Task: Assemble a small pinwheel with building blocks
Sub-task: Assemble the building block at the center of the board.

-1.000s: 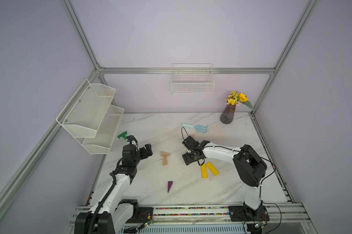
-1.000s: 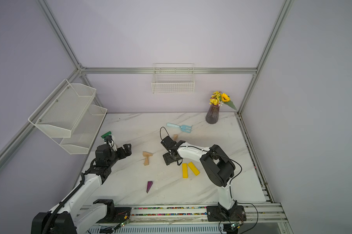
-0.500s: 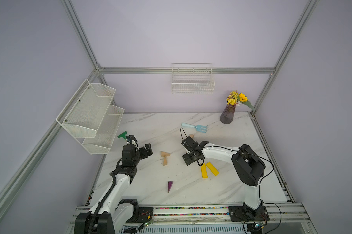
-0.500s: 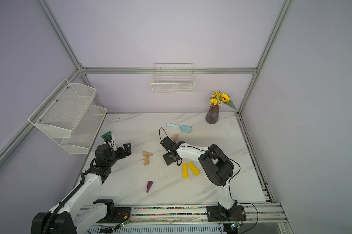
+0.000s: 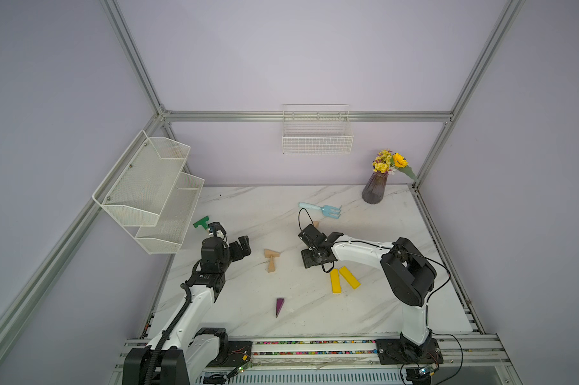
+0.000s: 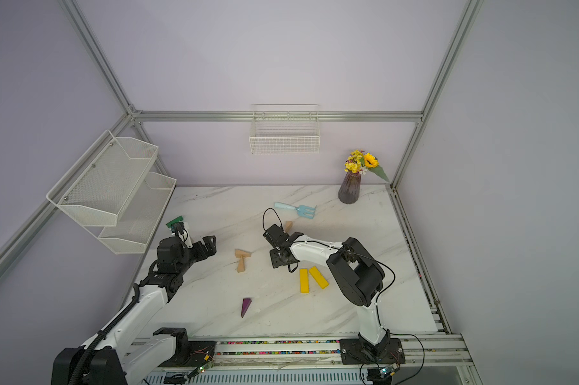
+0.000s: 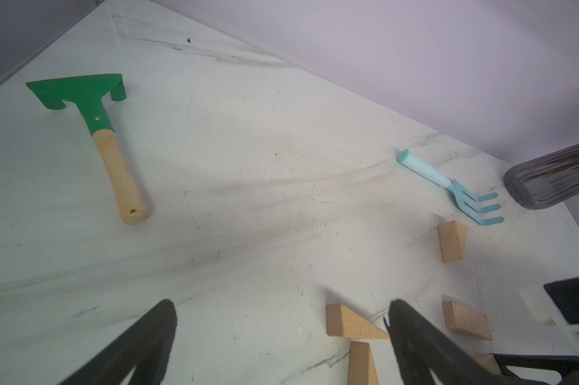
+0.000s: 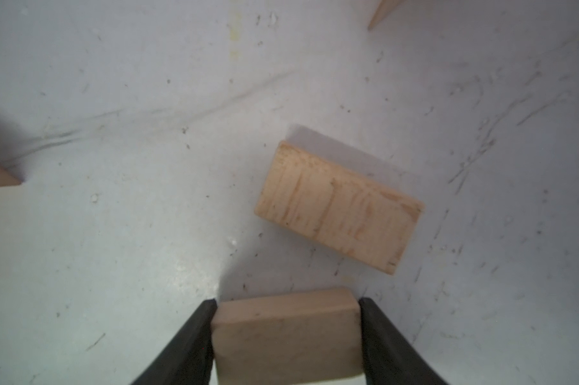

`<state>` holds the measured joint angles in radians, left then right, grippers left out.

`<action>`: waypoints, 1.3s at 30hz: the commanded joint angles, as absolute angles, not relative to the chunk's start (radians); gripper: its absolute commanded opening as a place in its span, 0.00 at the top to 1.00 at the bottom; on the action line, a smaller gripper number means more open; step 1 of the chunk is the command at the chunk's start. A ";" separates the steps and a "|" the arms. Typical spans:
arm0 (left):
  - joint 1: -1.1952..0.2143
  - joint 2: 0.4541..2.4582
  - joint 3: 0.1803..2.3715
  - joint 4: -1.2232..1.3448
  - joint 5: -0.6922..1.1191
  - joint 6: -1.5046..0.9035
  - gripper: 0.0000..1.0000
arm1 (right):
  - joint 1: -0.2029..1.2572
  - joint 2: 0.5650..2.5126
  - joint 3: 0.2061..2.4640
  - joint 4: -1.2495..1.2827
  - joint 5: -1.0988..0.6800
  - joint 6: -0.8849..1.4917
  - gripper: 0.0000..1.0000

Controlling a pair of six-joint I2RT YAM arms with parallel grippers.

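No pinwheel shows; the building blocks lie scattered on the marble table (image 5: 248,206). My right gripper (image 8: 286,301) is low over the table's middle (image 5: 311,248), shut on a tan rectangular block (image 8: 286,333). A second tan block (image 8: 338,206) lies flat just beyond it. Two tan wedges (image 5: 271,260) touch at left of centre, in front of my open left gripper (image 7: 281,306), which holds nothing. A third tan wedge (image 5: 315,224) lies near the rake. The purple wedge (image 5: 279,306) is near the front, and two yellow bars (image 5: 341,279) lie beside my right arm.
A green-headed toy hoe (image 5: 201,222) lies at the left edge behind my left gripper. A light-blue rake (image 5: 321,210) lies at the back, and a vase of flowers (image 5: 374,188) stands in the back right corner. White mesh shelves (image 5: 148,193) overhang the left side.
The right gripper's jaws have closed in onto the tan rectangular block. The left arm has stayed still.
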<state>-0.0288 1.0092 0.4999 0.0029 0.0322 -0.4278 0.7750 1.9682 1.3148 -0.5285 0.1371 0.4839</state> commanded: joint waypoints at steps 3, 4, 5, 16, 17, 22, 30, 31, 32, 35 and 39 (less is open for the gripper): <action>-0.035 1.026 0.548 0.047 0.050 -0.439 0.00 | 0.776 2.020 1.358 -0.554 0.098 0.633 0.48; -0.035 1.028 0.549 0.047 0.051 -0.439 0.00 | 0.775 2.027 1.367 -0.557 0.096 0.642 0.48; -0.035 1.026 0.548 0.048 0.051 -0.439 0.00 | 0.776 2.032 1.372 -0.559 0.094 0.647 0.48; -0.034 0.972 0.517 0.026 0.035 -0.442 0.00 | 0.762 2.043 1.396 -0.594 0.122 0.679 0.47; -0.035 0.970 0.519 0.020 0.035 -0.440 0.00 | 0.760 2.043 1.397 -0.594 0.123 0.679 0.47; -0.035 0.952 0.507 0.008 0.035 -0.446 0.00 | 0.753 2.049 1.402 -0.599 0.135 0.686 0.44; -0.035 0.953 0.500 0.012 0.039 -0.445 0.00 | 0.730 2.059 1.414 -0.612 0.156 0.704 0.44; -0.035 0.954 0.500 0.014 0.040 -0.445 0.00 | 0.729 2.059 1.416 -0.617 0.162 0.705 0.44; -0.035 0.956 0.502 0.014 0.039 -0.445 0.00 | 0.728 2.061 1.419 -0.621 0.169 0.705 0.44; -0.035 0.957 0.502 0.014 0.041 -0.445 0.00 | 0.722 2.064 1.425 -0.632 0.182 0.704 0.44; -0.035 0.956 0.500 0.012 0.042 -0.445 0.00 | 0.716 2.072 1.428 -0.634 0.189 0.704 0.44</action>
